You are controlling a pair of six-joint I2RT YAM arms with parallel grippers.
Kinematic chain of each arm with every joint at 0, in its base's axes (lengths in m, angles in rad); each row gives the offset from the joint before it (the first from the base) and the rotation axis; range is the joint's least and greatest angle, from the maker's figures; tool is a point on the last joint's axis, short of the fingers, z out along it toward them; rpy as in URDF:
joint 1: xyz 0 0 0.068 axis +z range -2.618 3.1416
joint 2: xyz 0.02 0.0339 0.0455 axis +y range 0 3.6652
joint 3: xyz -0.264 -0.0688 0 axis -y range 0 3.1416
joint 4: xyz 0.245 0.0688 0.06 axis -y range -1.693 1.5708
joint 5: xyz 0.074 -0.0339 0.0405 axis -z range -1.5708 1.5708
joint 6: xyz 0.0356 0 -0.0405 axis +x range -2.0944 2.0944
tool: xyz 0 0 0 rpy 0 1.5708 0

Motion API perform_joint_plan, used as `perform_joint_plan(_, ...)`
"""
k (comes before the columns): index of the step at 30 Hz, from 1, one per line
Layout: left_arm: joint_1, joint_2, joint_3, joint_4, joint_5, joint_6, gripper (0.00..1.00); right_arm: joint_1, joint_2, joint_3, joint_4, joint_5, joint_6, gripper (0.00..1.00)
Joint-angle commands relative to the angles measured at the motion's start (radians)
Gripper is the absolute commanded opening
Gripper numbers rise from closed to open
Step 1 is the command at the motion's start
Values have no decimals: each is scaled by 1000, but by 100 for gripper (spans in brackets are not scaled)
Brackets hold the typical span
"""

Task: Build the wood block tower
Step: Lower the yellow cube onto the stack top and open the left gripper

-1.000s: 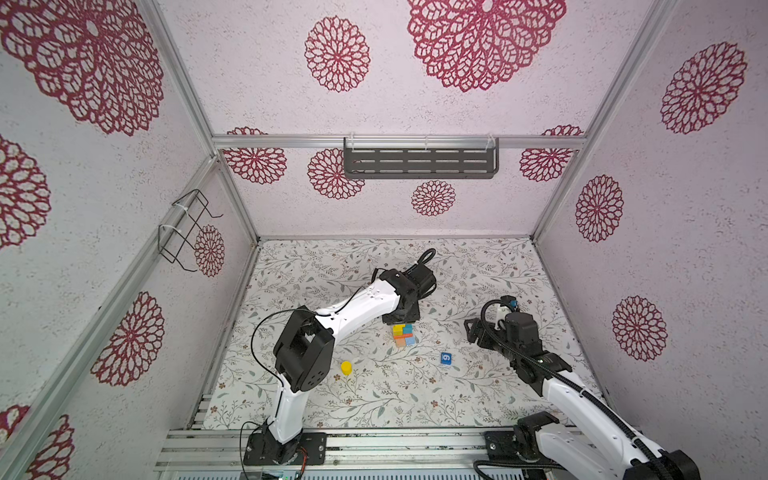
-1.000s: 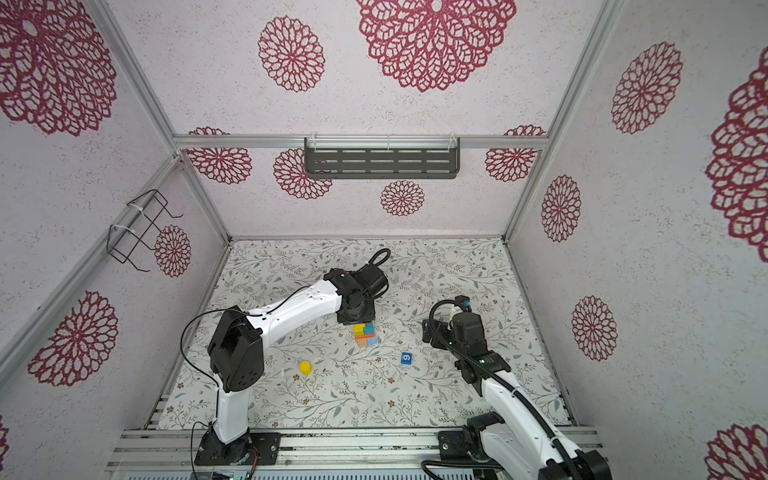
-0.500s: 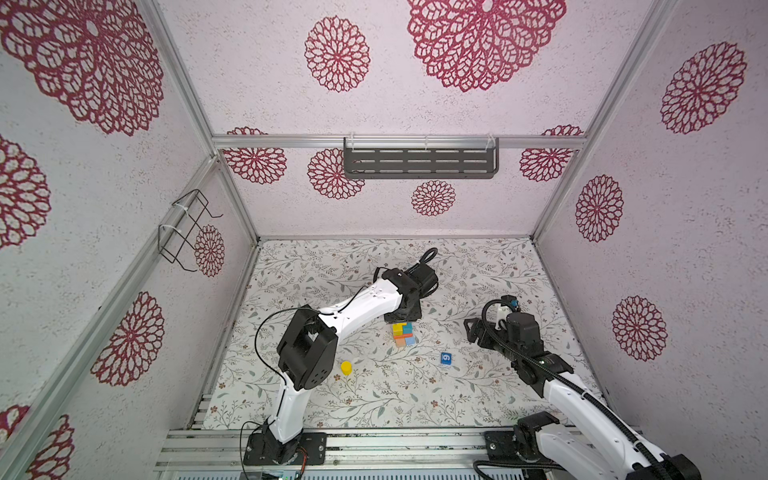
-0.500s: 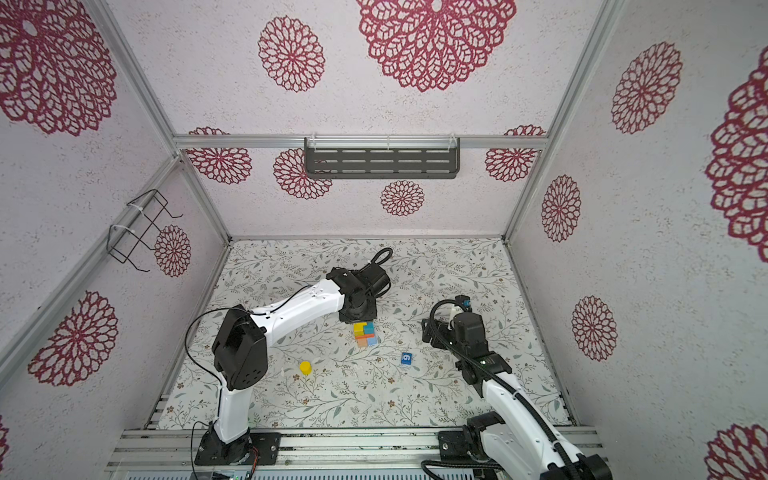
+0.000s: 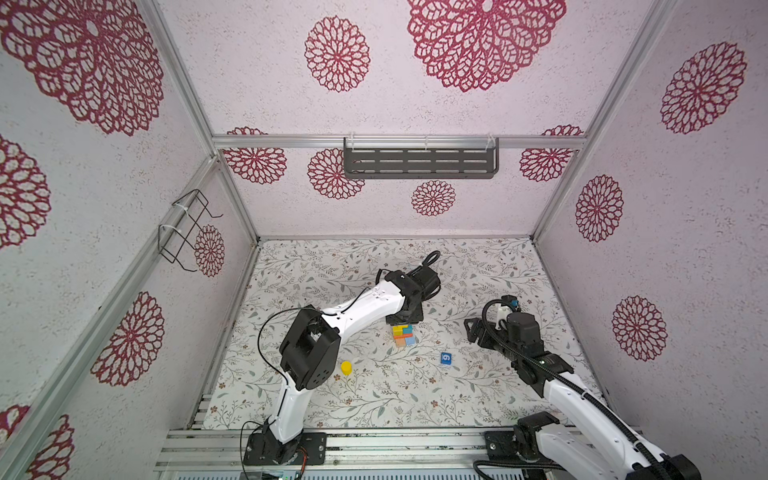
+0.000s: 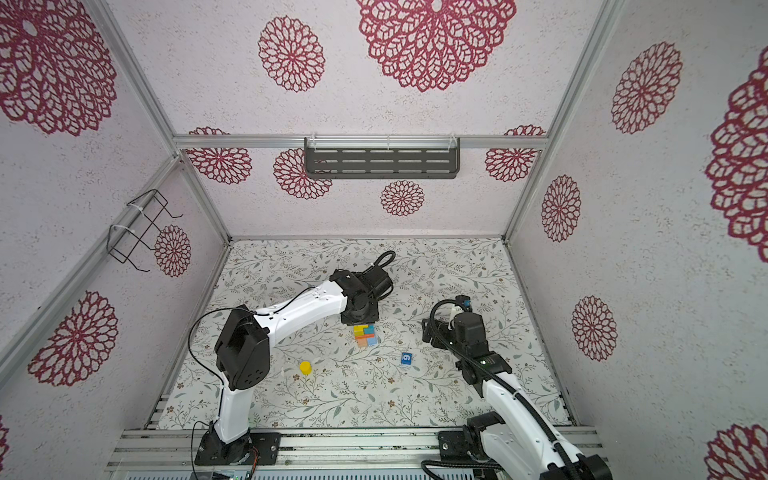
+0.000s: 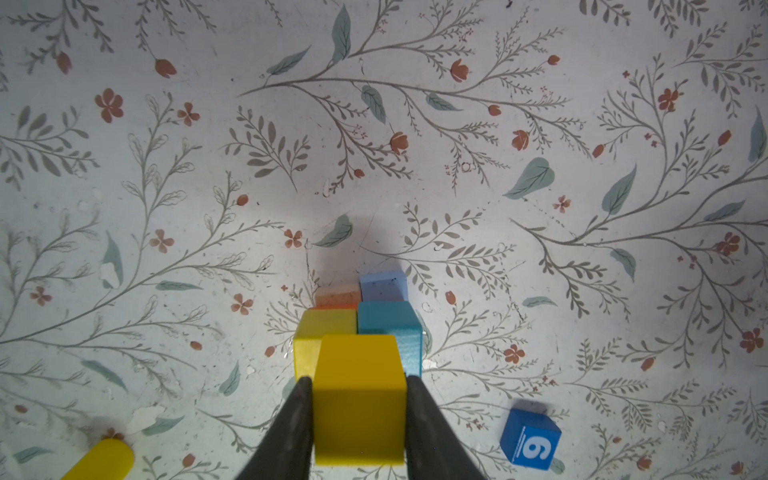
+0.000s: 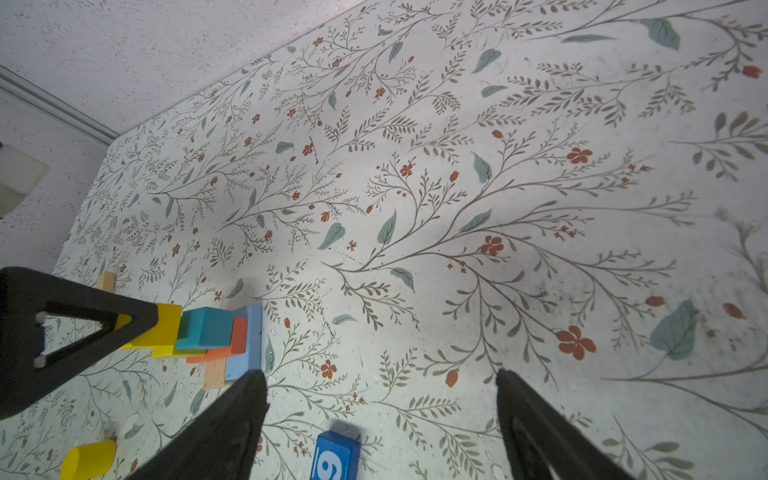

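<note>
**Item 1, wood block tower** (image 5: pixel 403 336): stands near the middle of the desk (image 5: pixel 490 266), well apart from every edge. In the right wrist view, reading from the base up:
- a light blue block (image 8: pixel 249 340) beside a tan block (image 8: pixel 214 374)
- an orange block (image 8: pixel 239 334)
- a teal block (image 8: pixel 205 328) beside a yellow brick (image 8: pixel 164 351)

**Item 2, left gripper** (image 7: pixel 358 380): jaws clamped on a yellow cube (image 7: pixel 359 415). The cube is held at the tower's top, over the seam between the teal block and the yellow brick. Whether it already rests on them cannot be told.

**Item 3, right gripper** (image 8: pixel 380 374): jaws wide apart and empty. It hangs over bare desk between the tower and the right edge.

**Item 4, loose stock:**
- blue numbered cube (image 5: pixel 445 358), near the tower and closer to the edge by the arms' bases
- yellow cylinder (image 5: pixel 346 368), near that same edge, on the tower's left
- a bare wood piece (image 8: pixel 107 281), lying just beyond the left gripper

**Change over the last second:** very little.
- The tower, the numbered cube and the cylinder lie where they lay.
- The left arm has shifted only slightly, with its grip the same.
- The right arm has not stirred.

**Reading:** the placing of the yellow cube appears to be in its slow final stage, with the release not yet made. A small sideways nudge now could push the teal block or the yellow brick off the layer below. Three loose pieces remain to be stacked
</note>
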Motion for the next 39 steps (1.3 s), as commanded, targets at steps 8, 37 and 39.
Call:
perform_joint_plan(8,-5,16,12,1,-24,-24,36,-6,-22,-12,13,-12,18,89)
perform_joint_plan(37,-20,-86,0,-30,-115,11,83,-14,8,62,-126,32,-10,89)
perform_joint_plan(39,-20,-144,-26,-17,-139,15,87,-14,36,74,-151,0,-1,88)
